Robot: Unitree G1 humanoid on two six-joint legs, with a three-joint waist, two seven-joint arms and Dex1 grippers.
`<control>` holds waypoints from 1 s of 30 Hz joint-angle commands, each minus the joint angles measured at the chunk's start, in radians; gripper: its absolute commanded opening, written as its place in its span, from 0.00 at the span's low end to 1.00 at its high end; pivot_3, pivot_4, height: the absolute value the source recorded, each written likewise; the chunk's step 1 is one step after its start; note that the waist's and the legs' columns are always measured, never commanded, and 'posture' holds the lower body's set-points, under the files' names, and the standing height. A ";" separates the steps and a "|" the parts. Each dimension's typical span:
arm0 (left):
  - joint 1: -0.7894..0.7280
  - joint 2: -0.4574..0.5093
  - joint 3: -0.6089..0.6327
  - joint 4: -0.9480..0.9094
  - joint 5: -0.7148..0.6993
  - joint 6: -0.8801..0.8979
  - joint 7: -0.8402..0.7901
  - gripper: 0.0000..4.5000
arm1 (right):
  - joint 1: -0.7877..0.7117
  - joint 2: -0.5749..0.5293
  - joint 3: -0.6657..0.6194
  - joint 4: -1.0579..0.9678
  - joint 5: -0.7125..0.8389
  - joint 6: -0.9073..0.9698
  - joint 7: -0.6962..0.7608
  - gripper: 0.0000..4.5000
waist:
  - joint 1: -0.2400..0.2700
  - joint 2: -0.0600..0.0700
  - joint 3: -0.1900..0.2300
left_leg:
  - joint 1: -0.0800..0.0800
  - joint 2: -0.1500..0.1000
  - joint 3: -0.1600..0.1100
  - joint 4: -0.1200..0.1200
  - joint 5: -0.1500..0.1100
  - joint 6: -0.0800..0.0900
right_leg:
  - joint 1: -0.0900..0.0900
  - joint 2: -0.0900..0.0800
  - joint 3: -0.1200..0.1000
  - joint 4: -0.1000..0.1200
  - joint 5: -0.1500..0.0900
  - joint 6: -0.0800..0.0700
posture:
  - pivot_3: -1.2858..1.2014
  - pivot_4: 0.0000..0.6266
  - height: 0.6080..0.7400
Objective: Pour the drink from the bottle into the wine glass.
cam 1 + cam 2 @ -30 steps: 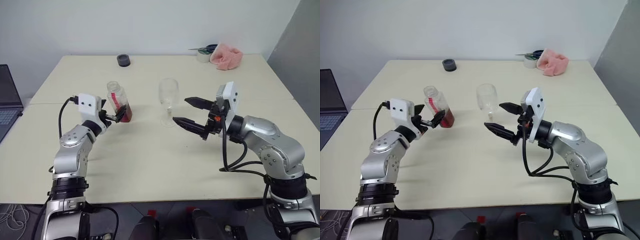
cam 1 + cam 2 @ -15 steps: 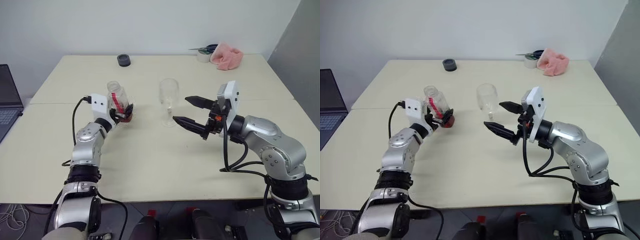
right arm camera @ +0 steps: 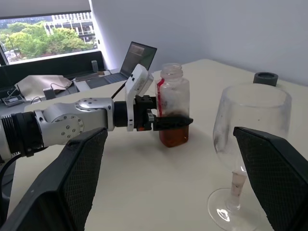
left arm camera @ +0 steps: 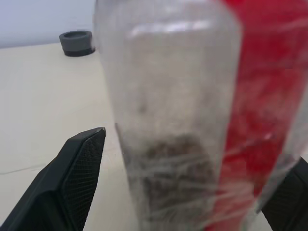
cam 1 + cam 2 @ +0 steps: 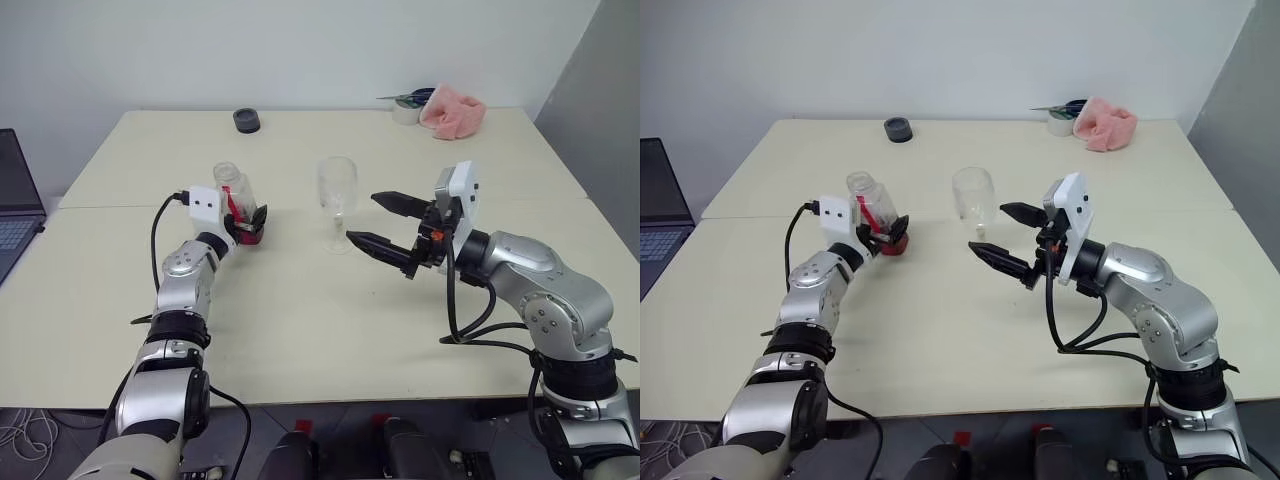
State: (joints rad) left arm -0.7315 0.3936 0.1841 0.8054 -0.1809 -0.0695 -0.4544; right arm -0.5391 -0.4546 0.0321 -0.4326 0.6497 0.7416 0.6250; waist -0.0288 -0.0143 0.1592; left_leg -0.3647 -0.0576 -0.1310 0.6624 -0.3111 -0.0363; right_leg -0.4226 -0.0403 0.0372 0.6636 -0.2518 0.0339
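left gripper (image 5: 248, 222) straddles the uncapped bottle (image 5: 236, 203) left of centre on the desk (image 5: 300, 330), grip unclear. glass (image 5: 337, 203) at centre. right gripper (image 5: 378, 222) wide open beside it.

arms: silver, black joints | pincer (image 5: 390, 225): black (two fingers) | cables: black

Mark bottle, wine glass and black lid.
bottle (image 3: 172, 103): right wrist view, clear body above the drink.
wine glass (image 5: 337, 186): left eye view, middle of bowl.
black lid (image 5: 898, 129): right eye view, its side wall.
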 commanded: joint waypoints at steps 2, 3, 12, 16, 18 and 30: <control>-0.007 0.015 0.012 -0.024 -0.005 -0.022 -0.013 0.61 | -0.005 0.001 -0.018 -0.047 0.019 -0.005 -0.006 1.00 | 0.000 0.000 0.000 | 0.000 0.000 0.000 0.000 0.000 0.000 | 0.000 0.000 0.000 0.000 0.000 0.000 | 0.52 0.24 1.00; -0.005 0.014 0.013 -0.026 -0.006 -0.022 -0.014 0.55 | -0.006 0.002 -0.017 -0.045 0.019 -0.005 -0.005 1.00 | 0.000 0.000 0.000 | 0.000 0.000 0.000 0.000 0.000 0.000 | 0.000 0.000 0.000 0.000 0.000 0.000 | 0.52 0.24 1.00; 0.020 0.024 0.009 -0.055 0.009 -0.003 0.004 0.37 | -0.004 0.006 -0.015 -0.044 0.015 -0.014 0.000 1.00 | 0.000 0.000 0.000 | 0.000 0.000 0.000 0.000 0.000 0.000 | 0.000 0.000 0.000 0.000 0.000 0.000 | 0.52 0.24 1.00; 0.009 0.044 -0.007 -0.061 0.036 -0.007 0.010 0.37 | 0.004 0.000 -0.013 -0.048 -0.002 -0.029 0.001 1.00 | -0.001 0.000 0.000 | 0.000 0.000 0.000 0.000 0.000 0.000 | 0.000 0.000 0.000 0.000 0.000 0.000 | 0.52 0.24 1.00; -0.014 0.051 -0.013 -0.058 0.045 -0.002 0.013 0.37 | 0.012 -0.004 -0.016 -0.053 -0.006 -0.035 0.000 1.00 | -0.001 0.000 0.000 | 0.000 0.000 0.000 0.000 0.000 0.000 | 0.000 0.000 0.000 0.000 0.000 0.000 | 0.52 0.24 1.00; -0.200 0.068 -0.146 -0.066 0.169 -0.010 -0.043 0.37 | 0.011 -0.017 -0.041 -0.072 -0.075 -0.149 -0.020 1.00 | 0.000 -0.001 0.000 | -0.001 -0.001 0.000 0.000 0.000 0.000 | -0.001 0.000 -0.001 0.000 0.000 0.000 | 0.52 0.24 1.00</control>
State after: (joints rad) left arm -0.8760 0.4483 0.0360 0.7833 -0.0165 -0.0681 -0.4934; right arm -0.5118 -0.4653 0.0120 -0.4668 0.5856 0.6273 0.6089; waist -0.0287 -0.0153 0.1596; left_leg -0.3657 -0.0584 -0.1307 0.6628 -0.3111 -0.0363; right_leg -0.4237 -0.0403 0.0360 0.6642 -0.2517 0.0341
